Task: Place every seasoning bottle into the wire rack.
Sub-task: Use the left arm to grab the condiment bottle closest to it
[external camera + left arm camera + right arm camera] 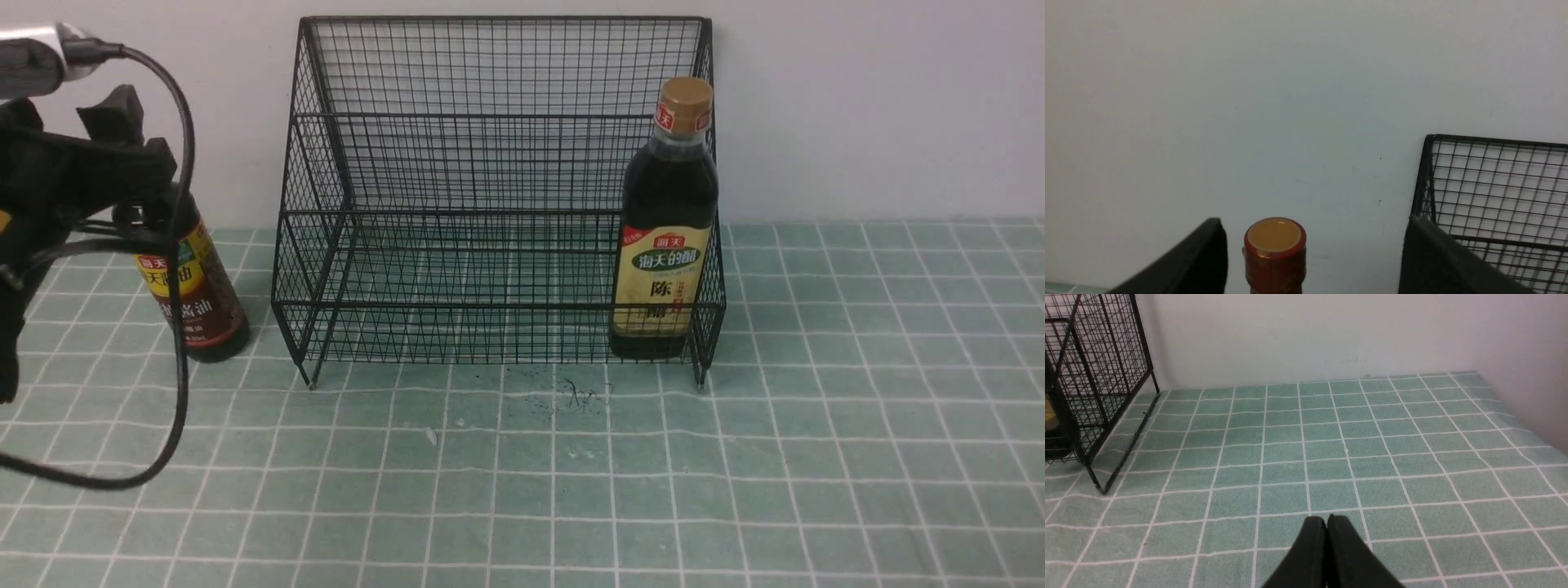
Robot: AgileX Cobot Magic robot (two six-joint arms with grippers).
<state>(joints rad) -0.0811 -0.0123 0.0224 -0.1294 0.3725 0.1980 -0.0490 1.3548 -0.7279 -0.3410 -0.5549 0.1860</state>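
Note:
The slim seasoning bottle [198,287], with its yellow-and-maroon label, stands on the tiled cloth just left of the black wire rack [498,188]. Its red-brown cap [1274,240] sits between the spread fingers of my left gripper [1315,222], closer to one finger [1206,257]; neither finger touches it. In the front view the left gripper [137,139] hides the bottle's neck. The wider seasoning bottle [665,245], tan-capped, stands upright inside the rack at its right end. My right gripper [1327,519] is shut on nothing, low over the cloth to the right of the rack [1098,375].
A white wall runs close behind the rack and the slim bottle. The left arm's black cable [175,343] loops down in front of that bottle. Green tiled cloth [735,457] spreads in front of and right of the rack, ending at a side wall [1535,355].

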